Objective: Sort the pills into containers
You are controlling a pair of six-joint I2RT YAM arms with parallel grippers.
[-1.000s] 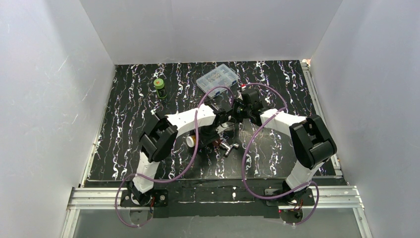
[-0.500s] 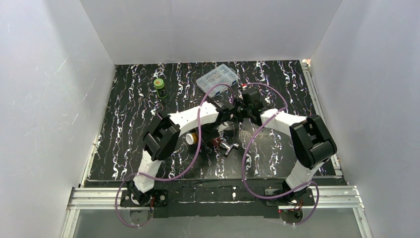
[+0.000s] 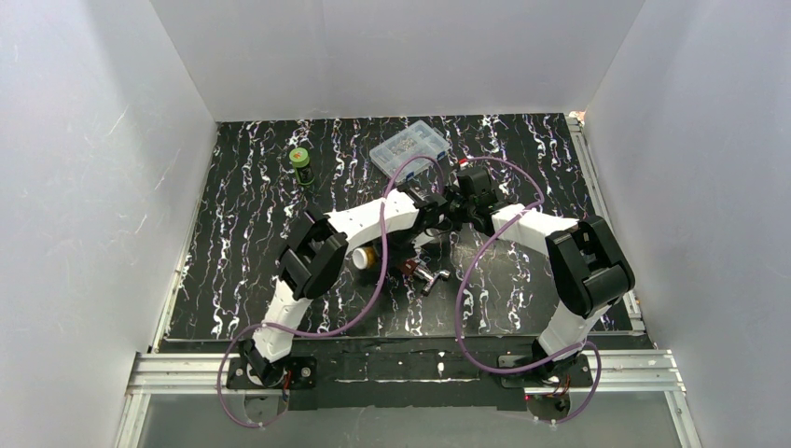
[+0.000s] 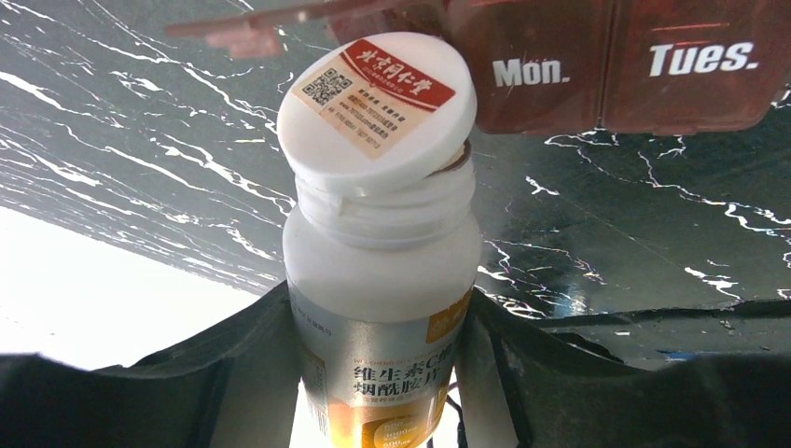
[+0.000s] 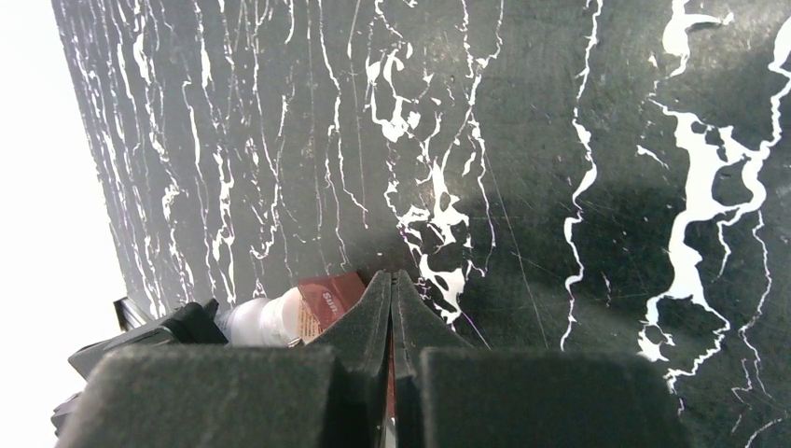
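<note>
I saw the left jaws clamped on a white pill bottle (image 4: 382,252), its cap (image 4: 376,112) tilted and ajar on the neck. The red-brown pill case (image 4: 616,65) was just past that cap with its Mon. and Tues. cells showing, around the middle of the bench (image 3: 252,215) where both wrists met. The right jaws were at the case's edge; I couldn't tell if they pinched anything.

Bottle (image 4: 382,252) in left hand (image 4: 381,373) — pill case (image 4: 606,65) just behind its cap (image 4: 376,112); compartment box (image 3: 409,147) farther back on table (image 3: 242,215).
</note>
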